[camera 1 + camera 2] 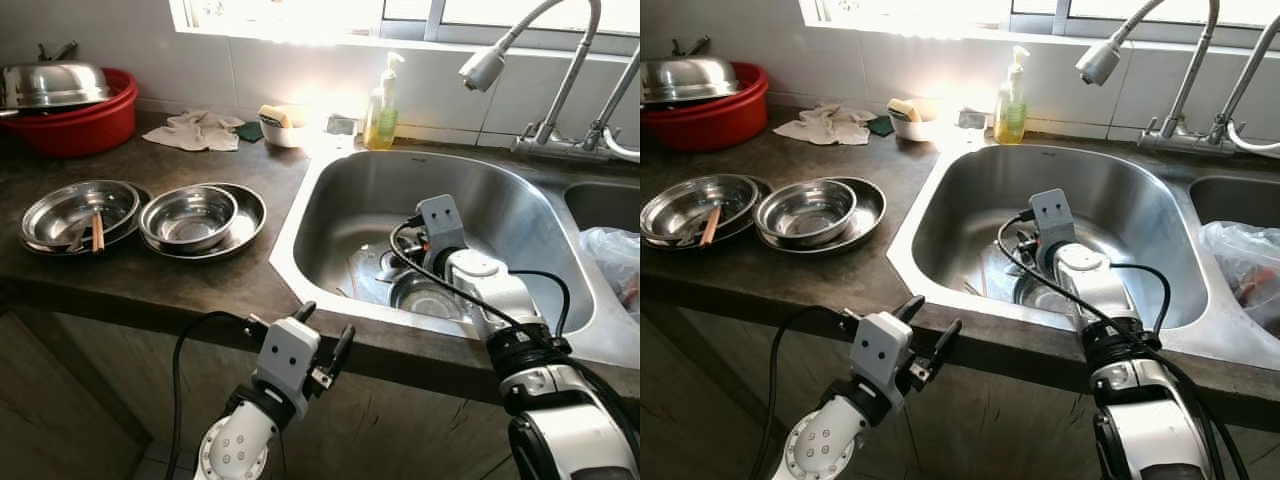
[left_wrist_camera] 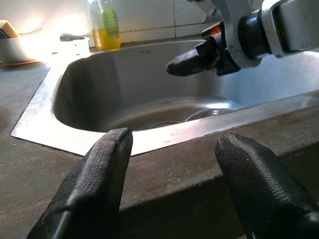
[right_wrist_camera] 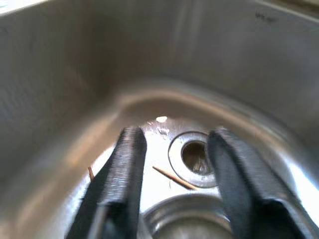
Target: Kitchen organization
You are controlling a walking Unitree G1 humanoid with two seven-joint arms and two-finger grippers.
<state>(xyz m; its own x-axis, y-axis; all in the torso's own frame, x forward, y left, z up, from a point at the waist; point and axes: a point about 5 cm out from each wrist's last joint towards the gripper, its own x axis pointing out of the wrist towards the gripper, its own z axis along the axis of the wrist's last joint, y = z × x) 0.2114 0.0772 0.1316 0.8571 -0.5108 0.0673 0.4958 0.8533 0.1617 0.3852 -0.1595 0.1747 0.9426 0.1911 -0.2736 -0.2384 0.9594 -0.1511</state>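
- Steel sink (image 1: 330, 190): right gripper (image 3: 172, 189) released above a bowl (image 1: 425, 297) near the drain (image 3: 195, 155).
- Left gripper (image 1: 325, 335) released, before the counter edge (image 1: 200, 310).
- Steel bowls (image 1: 190, 215) nearby.

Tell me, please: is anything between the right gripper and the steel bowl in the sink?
Nothing visible. The right gripper hangs open inside the sink, just above the steel bowl. Thin chopsticks lie beside the drain.
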